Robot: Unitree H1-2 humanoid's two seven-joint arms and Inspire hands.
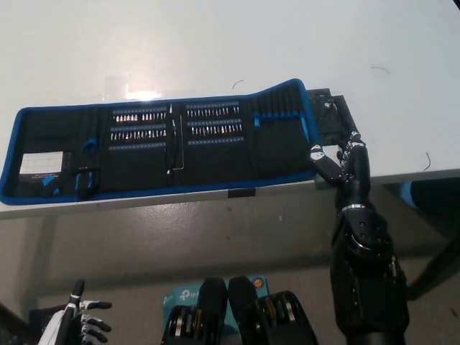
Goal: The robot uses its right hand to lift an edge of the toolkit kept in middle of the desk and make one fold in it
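Note:
The toolkit (165, 147) lies unrolled across the white desk (215, 50), a long black case with a blue border, rows of bits and a few blue tools inside. Its right end (287, 129) rises slightly from the desk over a black flap (332, 116). My black right hand (341, 164) sits at the kit's lower right corner by the desk's front edge, fingers apart and reaching toward the corner, holding nothing. My white left hand (77, 322) rests low at the bottom left, far below the desk, fingers spread.
The desk's front edge (180, 198) runs just under the kit. Thin dark wire scraps (381, 70) lie on the desk at the right. A teal box (176, 296) sits on the floor below.

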